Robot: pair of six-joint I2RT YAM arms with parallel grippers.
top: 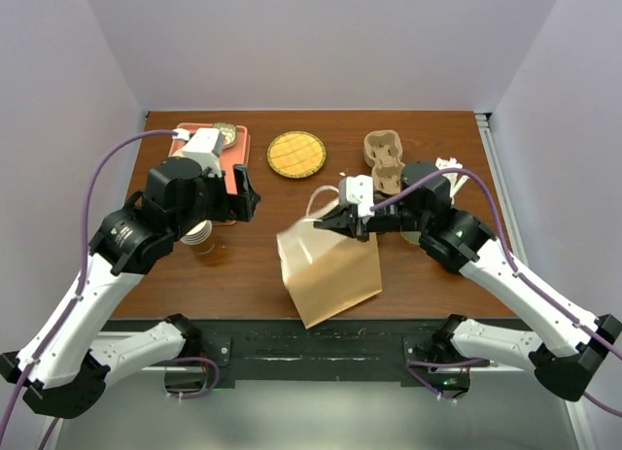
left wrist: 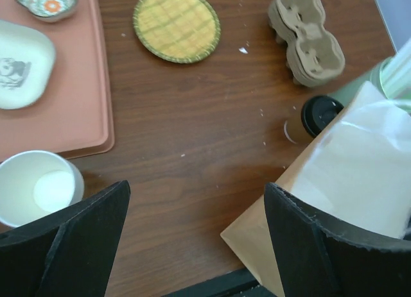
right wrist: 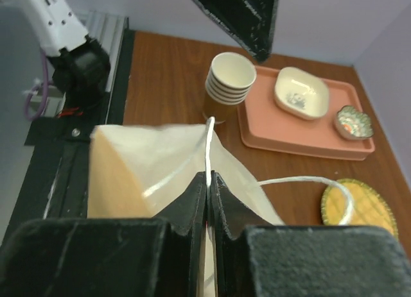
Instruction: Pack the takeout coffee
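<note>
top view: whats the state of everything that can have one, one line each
paper bag: upright, pinched at the top
takeout coffee: lid on, outside the paper bag
right gripper: jaws shut on the paper bag's top
left gripper: jaws open, empty
stack of paper cups: upright, lidless
cup carrier: empty

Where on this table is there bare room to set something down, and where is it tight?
Bare wood lies between the tray, the coaster and the paper bag. It is crowded beyond the bag to the right, where the coffee cup, cup carrier and straw cup cluster.
</note>
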